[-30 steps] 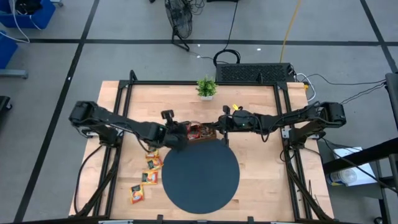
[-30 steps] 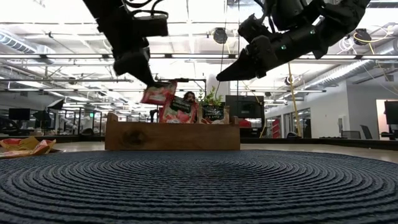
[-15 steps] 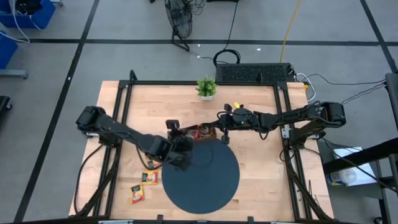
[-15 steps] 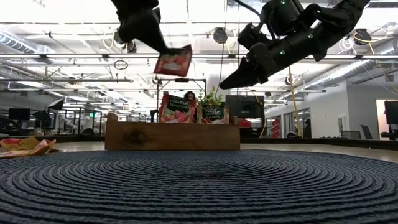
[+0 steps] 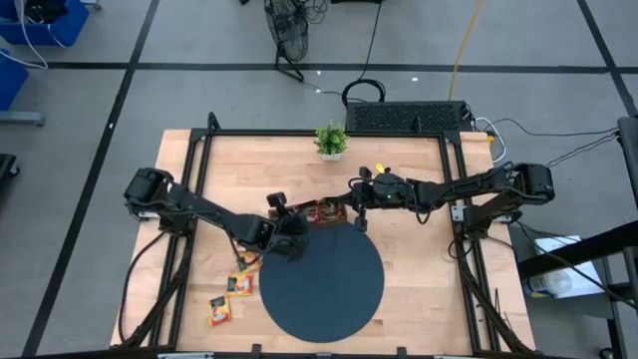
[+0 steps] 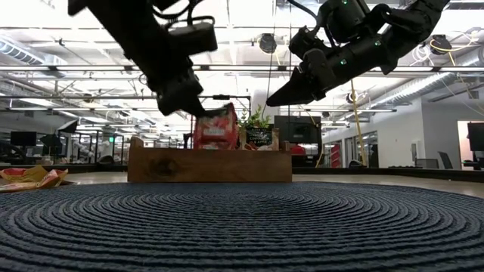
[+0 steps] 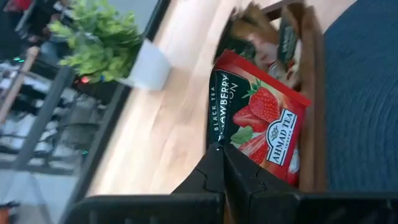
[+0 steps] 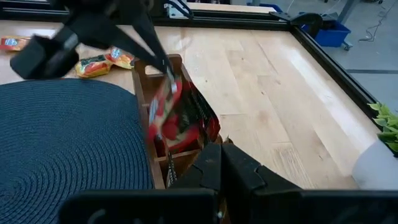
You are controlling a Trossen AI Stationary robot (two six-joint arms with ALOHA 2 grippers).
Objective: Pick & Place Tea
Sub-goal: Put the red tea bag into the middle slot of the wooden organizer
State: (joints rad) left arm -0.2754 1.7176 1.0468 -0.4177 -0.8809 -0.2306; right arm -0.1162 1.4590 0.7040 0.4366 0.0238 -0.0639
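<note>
My left gripper (image 6: 204,112) is shut on a red strawberry tea sachet (image 7: 261,134), which hangs over the middle of the brown wooden tray (image 6: 209,165). More sachets (image 6: 259,137) stand upright in the tray. The tray sits at the far edge of the dark round mat (image 5: 321,284). My right gripper (image 6: 272,102) hovers shut with nothing in it, above the tray's right end. Yellow-orange sachets (image 5: 242,284) lie flat on the table left of the mat. My left gripper pinches the sachet's upper corner (image 7: 219,142), on its dark green side, between the free ends of its two fingers. The fingers slant down from the table's left. The sachet (image 6: 217,125) hangs below them, its lower edge level with the tray's rim.
A small green potted plant (image 5: 331,140) stands near the table's far edge behind the tray. Black frame rails (image 5: 189,189) run along the table's sides. Bare wood (image 5: 419,279) lies right of the mat.
My left gripper has carried the red sachet up and toward the table's near edge over the mat. It has then come back down toward the tray. The sachet now hangs lower, right at the tray's rim.
</note>
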